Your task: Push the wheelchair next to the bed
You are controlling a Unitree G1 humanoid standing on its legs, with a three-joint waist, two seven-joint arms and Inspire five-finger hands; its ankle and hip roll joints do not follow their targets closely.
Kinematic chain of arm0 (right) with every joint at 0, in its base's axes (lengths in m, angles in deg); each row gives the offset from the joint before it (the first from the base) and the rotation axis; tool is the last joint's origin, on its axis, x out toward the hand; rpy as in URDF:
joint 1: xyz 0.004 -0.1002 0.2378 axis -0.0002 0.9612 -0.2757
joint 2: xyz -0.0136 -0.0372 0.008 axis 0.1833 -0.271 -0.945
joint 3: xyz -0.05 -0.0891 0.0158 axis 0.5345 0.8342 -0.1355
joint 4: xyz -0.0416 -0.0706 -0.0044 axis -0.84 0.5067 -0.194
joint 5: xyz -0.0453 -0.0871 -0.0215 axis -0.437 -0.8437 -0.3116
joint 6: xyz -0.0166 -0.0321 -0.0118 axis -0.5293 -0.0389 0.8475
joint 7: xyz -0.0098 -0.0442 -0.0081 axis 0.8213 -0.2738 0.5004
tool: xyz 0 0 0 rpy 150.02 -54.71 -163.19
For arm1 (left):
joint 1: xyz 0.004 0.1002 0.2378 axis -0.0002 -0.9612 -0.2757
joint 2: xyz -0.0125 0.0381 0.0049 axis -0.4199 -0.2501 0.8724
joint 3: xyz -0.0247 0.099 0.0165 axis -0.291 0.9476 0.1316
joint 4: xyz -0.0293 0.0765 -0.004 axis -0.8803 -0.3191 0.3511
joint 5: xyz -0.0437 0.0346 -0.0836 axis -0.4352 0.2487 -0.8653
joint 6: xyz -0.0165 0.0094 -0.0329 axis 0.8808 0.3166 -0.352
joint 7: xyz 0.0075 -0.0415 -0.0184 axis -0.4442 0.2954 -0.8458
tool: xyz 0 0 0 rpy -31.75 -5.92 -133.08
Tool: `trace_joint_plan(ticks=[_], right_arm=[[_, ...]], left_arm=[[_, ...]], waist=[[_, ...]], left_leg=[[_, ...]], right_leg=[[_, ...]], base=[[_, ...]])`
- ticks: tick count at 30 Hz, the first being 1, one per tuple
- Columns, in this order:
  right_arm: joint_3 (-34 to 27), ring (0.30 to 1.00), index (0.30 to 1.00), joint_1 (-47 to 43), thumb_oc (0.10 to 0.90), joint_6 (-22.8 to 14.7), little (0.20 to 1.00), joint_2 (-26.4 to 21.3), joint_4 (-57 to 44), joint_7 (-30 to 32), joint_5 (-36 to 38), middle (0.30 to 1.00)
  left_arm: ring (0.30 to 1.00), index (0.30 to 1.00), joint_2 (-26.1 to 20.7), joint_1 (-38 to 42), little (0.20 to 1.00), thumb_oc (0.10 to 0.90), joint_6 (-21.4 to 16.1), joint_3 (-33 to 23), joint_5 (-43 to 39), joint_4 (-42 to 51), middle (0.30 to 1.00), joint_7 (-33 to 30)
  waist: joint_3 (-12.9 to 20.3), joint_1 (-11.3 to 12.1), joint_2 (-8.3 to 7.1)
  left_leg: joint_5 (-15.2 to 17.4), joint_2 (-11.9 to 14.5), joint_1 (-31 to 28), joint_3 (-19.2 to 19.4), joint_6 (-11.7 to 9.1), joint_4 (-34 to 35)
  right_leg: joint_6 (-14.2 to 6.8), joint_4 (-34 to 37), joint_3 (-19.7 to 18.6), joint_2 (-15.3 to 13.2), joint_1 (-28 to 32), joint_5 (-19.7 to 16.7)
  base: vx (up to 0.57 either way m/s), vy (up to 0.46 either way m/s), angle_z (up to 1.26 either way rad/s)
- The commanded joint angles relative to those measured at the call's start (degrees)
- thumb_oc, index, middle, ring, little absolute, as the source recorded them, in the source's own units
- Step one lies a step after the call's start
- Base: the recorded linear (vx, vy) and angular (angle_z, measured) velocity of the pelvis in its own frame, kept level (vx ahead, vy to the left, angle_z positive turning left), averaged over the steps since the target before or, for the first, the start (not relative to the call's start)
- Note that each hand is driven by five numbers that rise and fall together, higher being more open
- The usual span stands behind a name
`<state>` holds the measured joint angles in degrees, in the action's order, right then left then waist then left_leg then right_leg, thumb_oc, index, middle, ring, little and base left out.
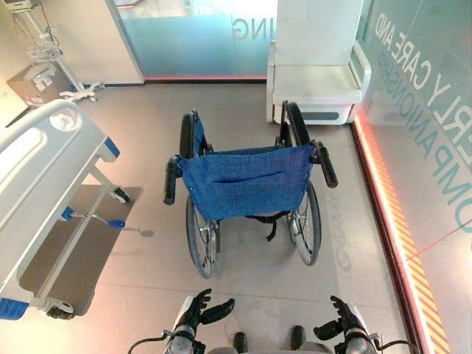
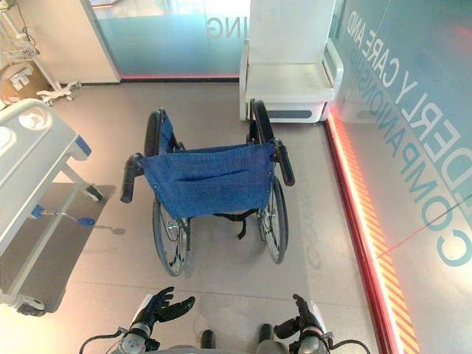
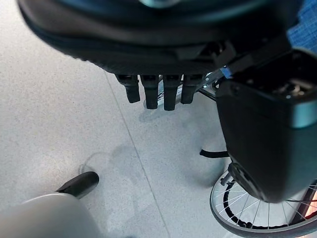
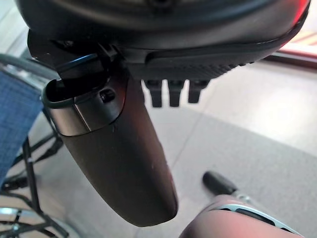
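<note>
Left eye view: I see both robot hands, left (image 1: 198, 311) and right (image 1: 344, 318), open and empty, behind the blue-backed wheelchair (image 1: 247, 181); the bed (image 1: 44, 169) lies far left.

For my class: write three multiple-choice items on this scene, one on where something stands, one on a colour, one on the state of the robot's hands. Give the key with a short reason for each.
1. Where is the bed relative to the wheelchair?
A. To its left
B. To its right
C. Directly behind it, by the robot

2. What colour is the wheelchair's backrest?
A. Red
B. Blue
C. Green

3. What are the robot's hands doing?
A. Both grip the push handles
B. One holds a wheel
C. Both are open, holding nothing

Key:
1. A: the bed lies along the left side, apart from the wheelchair in the middle of the floor.
2. B: the backrest is blue cloth.
3. C: the left hand and right hand hang low near the robot with relaxed fingers, short of the push handles.
</note>
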<state>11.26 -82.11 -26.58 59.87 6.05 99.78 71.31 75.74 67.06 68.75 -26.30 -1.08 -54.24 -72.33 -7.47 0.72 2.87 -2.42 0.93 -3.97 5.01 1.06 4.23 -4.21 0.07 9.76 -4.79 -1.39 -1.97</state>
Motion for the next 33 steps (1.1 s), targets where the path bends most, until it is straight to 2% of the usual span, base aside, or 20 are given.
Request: trace_joint_plan(ticks=[1, 4, 7, 11, 12, 16, 19, 21, 22, 24, 27, 33], right_arm=[[-1.24, 0.9, 0.9, -3.58, 0.8, -3.83, 0.9, -0.76, 0.45, 0.15, 1.94, 0.9], [-0.85, 0.9, 0.9, -3.51, 0.8, -3.38, 0.9, -0.57, 0.4, -1.7, 2.87, 0.9], [-1.61, 0.9, 0.9, -3.73, 0.8, -3.94, 0.9, -0.44, 0.57, -2.04, 7.65, 0.9], [-4.0, 0.9, 0.9, -4.73, 0.8, -4.46, 0.9, -0.85, -0.49, -3.56, 14.03, 0.9], [-5.03, 0.9, 0.9, -5.35, 0.8, -4.73, 0.9, -1.33, -1.33, -4.01, 15.93, 0.9], [-7.53, 0.9, 0.9, -7.63, 0.8, -4.87, 0.9, -3.47, -5.56, -3.29, 19.0, 0.9], [-10.0, 0.9, 0.9, -10.7, 0.8, -4.48, 0.9, -7.17, -8.48, -3.81, 21.79, 0.9], [-11.28, 0.9, 0.9, -13.94, 0.8, -3.36, 0.9, -10.67, -9.9, -3.67, 21.97, 0.9], [-11.73, 0.9, 0.9, -16.09, 0.8, -1.65, 0.9, -12.89, -11.27, -3.4, 22.77, 0.9], [-11.95, 0.9, 0.9, -18.69, 0.8, -0.81, 0.9, -14.96, -12.23, -2.59, 22.95, 0.9], [-10.68, 0.9, 0.9, -26.65, 0.8, 1.66, 0.9, -19.86, -15.5, 0.55, 25.34, 0.9], [-8.75, 0.9, 0.9, -35.98, 0.8, 0.95, 0.9, -24.42, -19.11, 5.0, 27.14, 0.9]], left_arm=[[0.9, 0.9, 2.63, 1.16, 0.9, 0.8, -6.31, 0.86, -0.45, 0.24, 0.9, -1.27], [0.9, 0.9, 2.39, 1.13, 0.9, 0.8, -7.17, 0.31, -2.73, 0.87, 0.9, -1.33], [0.9, 0.9, 2.64, 1.12, 0.9, 0.8, -7.51, -0.4, -5.23, 0.96, 0.9, -1.85], [0.9, 0.9, 2.24, 1.42, 0.9, 0.8, -8.44, -3.94, -11.83, 1.62, 0.9, -2.02], [0.9, 0.9, 1.74, 1.84, 0.9, 0.8, -8.04, -5.91, -14.94, 2.58, 0.9, -1.27], [0.9, 0.9, -0.66, 3.41, 0.9, 0.8, -5.44, -10.1, -18.27, 6.85, 0.9, -1.75], [0.9, 0.9, -3.51, 5.73, 0.9, 0.8, -3.95, -12.56, -20.25, 10.23, 0.9, -5.59], [0.9, 0.9, -5.61, 7.57, 0.9, 0.8, -2.8, -14.45, -21.09, 12.12, 0.9, -7.81], [0.9, 0.9, -7.28, 8.75, 0.9, 0.8, -1.61, -15.27, -21.63, 13.68, 0.9, -8.95], [0.9, 0.9, -9.21, 10.09, 0.9, 0.8, -1.11, -16.15, -22.4, 14.82, 0.9, -9.77], [0.9, 0.9, -14.68, 14.56, 0.9, 0.8, 0.5, -16.92, -23.33, 18.41, 0.9, -12.89], [0.9, 0.9, -20.33, 20.82, 0.9, 0.8, -0.31, -16.6, -24.77, 21.6, 0.9, -18.76]], waist=[[-1.32, -0.62, -0.6], [-1.29, -0.49, -0.69], [-1.23, -0.22, -0.61], [-0.76, 0.26, -0.67], [-0.47, 0.47, -0.8], [0.3, 0.96, -1.25], [0.58, 1.06, -1.34], [1.04, 1.11, -1.36], [1.14, 1.18, -1.38], [1.29, 1.25, -1.44], [0.85, 1.46, -1.54], [0.78, 1.73, -1.57]], left_leg=[[7.84, -2.36, 1.58, 0.43, 1.58, -5.36], [7.78, -2.26, 1.36, 0.4, 1.41, -5.26], [7.61, -2.27, 1.27, 0.36, 1.43, -5.17], [7.38, -2.28, 0.47, 0.01, 1.31, -4.77], [7.43, -2.27, 0.16, -0.07, 1.3, -4.63], [7.59, -1.95, -0.85, 0.16, 1.23, -4.33], [7.53, -1.78, -1.89, 0.34, 1.15, -4.0], [7.5, -1.7, -2.39, 0.45, 1.12, -3.88], [7.51, -1.7, -2.77, 0.38, 1.11, -3.82], [7.56, -1.68, -2.89, 0.41, 1.12, -3.91], [7.79, -1.59, -3.17, 0.18, 1.07, -4.2], [7.52, -1.55, -2.0, -0.29, 0.91, -4.61]], right_leg=[[0.24, -4.45, 0.58, -0.83, 0.31, 5.66], [0.3, -4.33, 0.76, -0.85, 0.63, 5.83], [0.38, -4.27, 0.91, -0.76, 0.82, 5.8], [0.39, -3.95, 1.07, -0.74, 1.79, 5.7], [0.38, -3.76, 1.09, -0.71, 2.16, 5.7], [0.47, -3.36, 1.08, -0.52, 3.32, 5.79], [0.62, -3.26, 0.99, -0.33, 4.27, 5.88], [0.67, -3.14, 1.02, -0.32, 4.77, 5.88], [0.73, -3.09, 1.06, -0.29, 5.17, 5.92], [0.78, -3.13, 1.05, -0.33, 5.31, 5.93], [0.81, -3.59, 1.09, -0.47, 5.58, 6.25], [0.86, -3.64, 0.96, -0.52, 4.81, 6.04]], base=[[0.04, -0.016, 0.03], [0.0, 0.0, 0.0], [0.0, 0.0, 0.0], [0.04, -0.015, 0.03], [0.05, -0.026, 0.06], [0.06, -0.032, 0.02], [0.05, -0.008, 0.0], [0.06, 0.009, -0.02], [0.05, 0.007, 0.03], [0.02, 0.002, 0.01], [0.0, 0.0, 0.0], [-0.04, -0.015, 0.03]])
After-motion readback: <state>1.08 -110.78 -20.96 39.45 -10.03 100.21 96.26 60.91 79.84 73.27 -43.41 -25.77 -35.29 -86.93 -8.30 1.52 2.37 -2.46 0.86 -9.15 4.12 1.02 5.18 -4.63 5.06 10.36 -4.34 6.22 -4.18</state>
